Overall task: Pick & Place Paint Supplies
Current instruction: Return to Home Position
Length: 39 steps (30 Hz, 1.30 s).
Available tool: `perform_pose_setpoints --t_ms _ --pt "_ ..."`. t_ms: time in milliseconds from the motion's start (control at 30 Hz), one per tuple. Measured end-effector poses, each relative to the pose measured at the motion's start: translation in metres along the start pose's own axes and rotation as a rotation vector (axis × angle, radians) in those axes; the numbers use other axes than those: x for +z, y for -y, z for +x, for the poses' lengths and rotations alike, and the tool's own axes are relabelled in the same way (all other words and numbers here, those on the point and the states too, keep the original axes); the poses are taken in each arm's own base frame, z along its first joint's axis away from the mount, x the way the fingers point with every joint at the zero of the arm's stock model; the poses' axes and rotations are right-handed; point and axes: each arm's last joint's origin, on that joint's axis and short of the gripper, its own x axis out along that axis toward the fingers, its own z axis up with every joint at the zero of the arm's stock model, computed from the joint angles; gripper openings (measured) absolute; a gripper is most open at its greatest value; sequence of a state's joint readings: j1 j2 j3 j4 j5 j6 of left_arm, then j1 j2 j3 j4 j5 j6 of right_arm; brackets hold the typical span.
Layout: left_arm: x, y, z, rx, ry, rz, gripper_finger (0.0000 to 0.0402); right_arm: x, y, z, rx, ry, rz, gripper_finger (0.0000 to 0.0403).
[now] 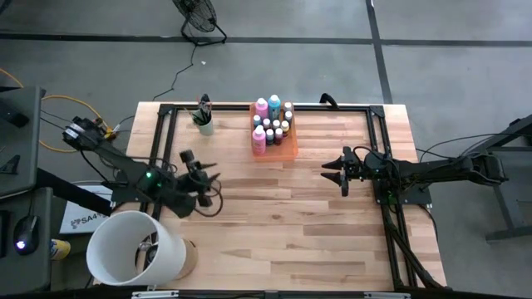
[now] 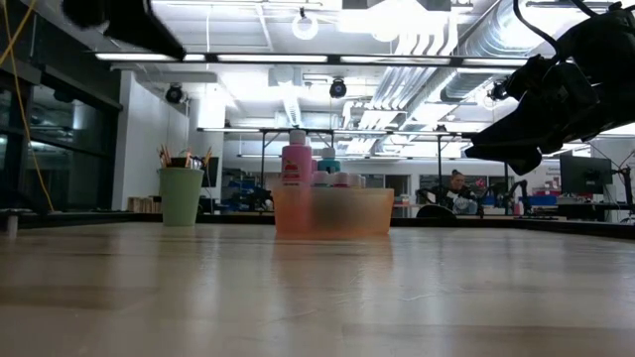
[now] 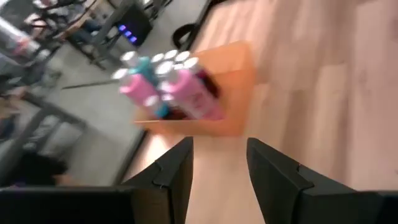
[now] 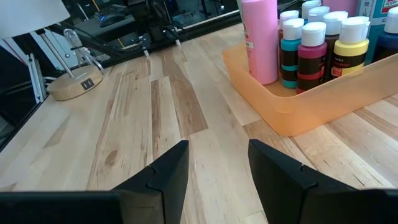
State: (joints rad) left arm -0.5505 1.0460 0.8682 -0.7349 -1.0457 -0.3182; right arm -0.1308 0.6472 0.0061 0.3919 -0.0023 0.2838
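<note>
Standing upright in the translucent orange tray [image 1: 288,149], the pink bottles [image 1: 259,137] and a teal bottle [image 1: 274,104] share the space with a cluster of small dark bottles with pale caps [image 1: 279,126]. The tray sits on the wooden table [image 1: 283,224] at its far edge, about midway across. Left of it, well apart and also at the far edge, the mint-green cup [image 1: 204,127] holds a bunch of thin dark-handled brushes [image 1: 204,106], bristles and tips sticking up past the rim.

Both arms are clear of these things. The left gripper [image 1: 206,176] hangs above bare wood at the left side of the table, nearer than the cup, its fingers [image 3: 177,168] apart and holding nothing. The right gripper [image 1: 334,172] hangs over the table's right half, pointing left toward the tray, its fingers [image 4: 171,171] likewise spread and empty.

A white lampshade [image 1: 133,249] stands at the near left corner.
</note>
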Motion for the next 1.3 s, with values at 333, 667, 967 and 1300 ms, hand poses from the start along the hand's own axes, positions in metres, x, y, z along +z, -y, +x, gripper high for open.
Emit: perform_pose_setpoints --t_ms 333,667,967,1300 --pt "-0.056 0.025 0.019 -0.236 0.187 -0.176 0.0145 0.000 0.000 0.000 0.000 0.000 0.000 0.0160" --pt "-0.099 0.005 0.065 -0.502 0.428 -0.352 0.0145 0.000 0.000 0.000 0.000 0.000 0.000 0.0160" --pt "-0.100 -0.016 0.080 -0.494 0.460 -0.373 0.0145 0.002 -0.001 -0.004 0.005 0.022 0.000 0.0160" --pt "-0.100 -0.028 0.083 -0.520 0.568 -0.357 0.0145 0.024 -0.007 -0.026 0.078 0.270 -0.001 0.0160"
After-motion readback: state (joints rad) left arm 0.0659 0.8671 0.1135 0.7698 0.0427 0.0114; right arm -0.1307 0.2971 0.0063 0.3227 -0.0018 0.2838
